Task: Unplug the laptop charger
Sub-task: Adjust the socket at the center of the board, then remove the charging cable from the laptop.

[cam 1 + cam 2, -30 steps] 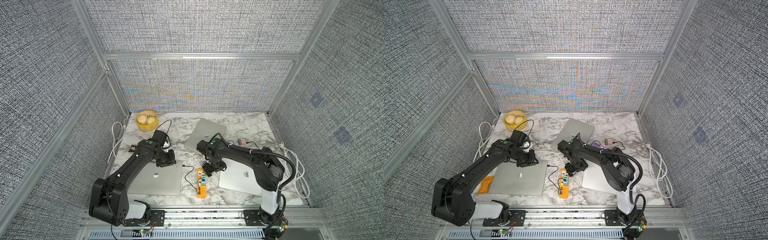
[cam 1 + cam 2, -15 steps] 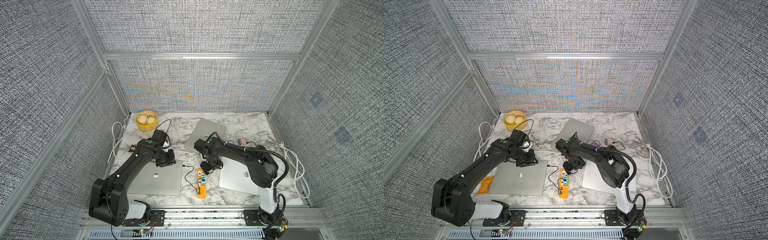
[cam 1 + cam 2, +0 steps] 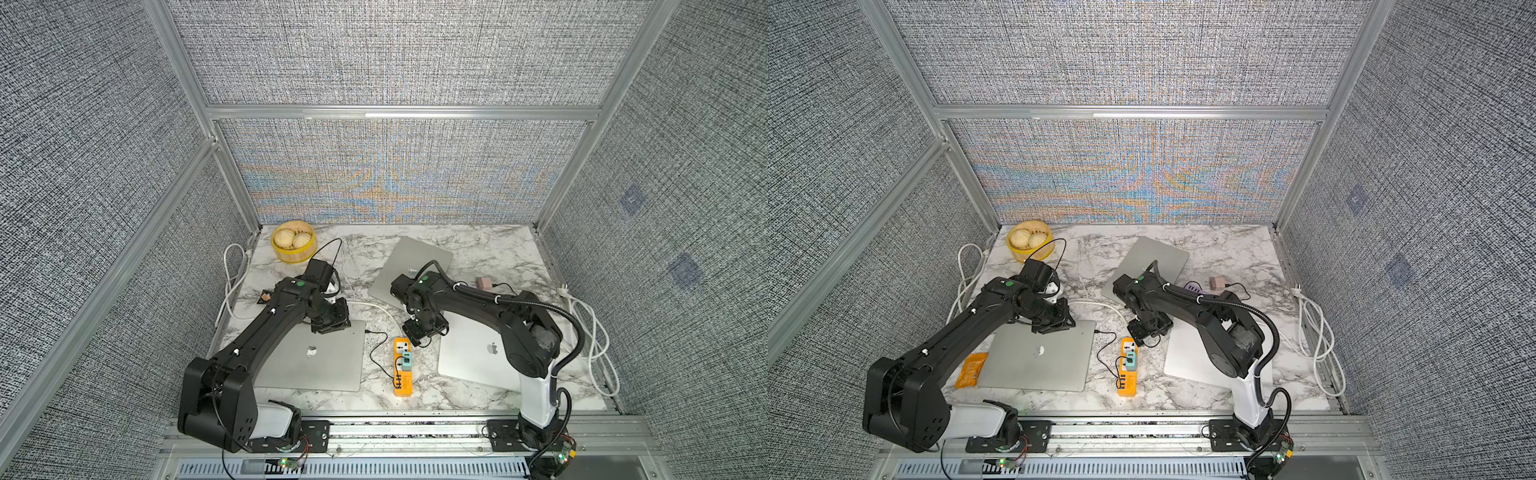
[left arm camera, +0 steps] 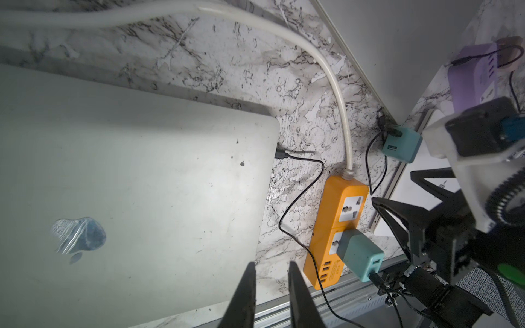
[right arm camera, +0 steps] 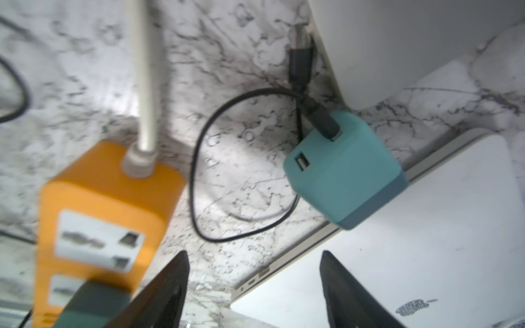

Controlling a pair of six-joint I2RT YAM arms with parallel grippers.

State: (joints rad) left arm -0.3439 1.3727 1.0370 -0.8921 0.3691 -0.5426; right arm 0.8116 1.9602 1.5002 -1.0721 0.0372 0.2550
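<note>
Teal charger [image 5: 345, 170] lies beside a laptop [image 5: 426, 241], near the orange power strip [image 5: 105, 184]

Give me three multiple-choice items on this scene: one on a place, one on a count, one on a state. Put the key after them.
1. The orange power strip lies:
A. between the left laptop and the right laptop
B. on a laptop lid
C. against the back wall

2. Closed laptops on the table:
A. two
B. three
C. four

3. The right gripper is:
A. open and empty
B. shut on a plug
C. shut on a cable

Key:
1 A, it sits on the marble in the gap between them.
2 B, those two plus the rear laptop.
3 A, the right wrist view shows its fingers wide apart with nothing between.
</note>
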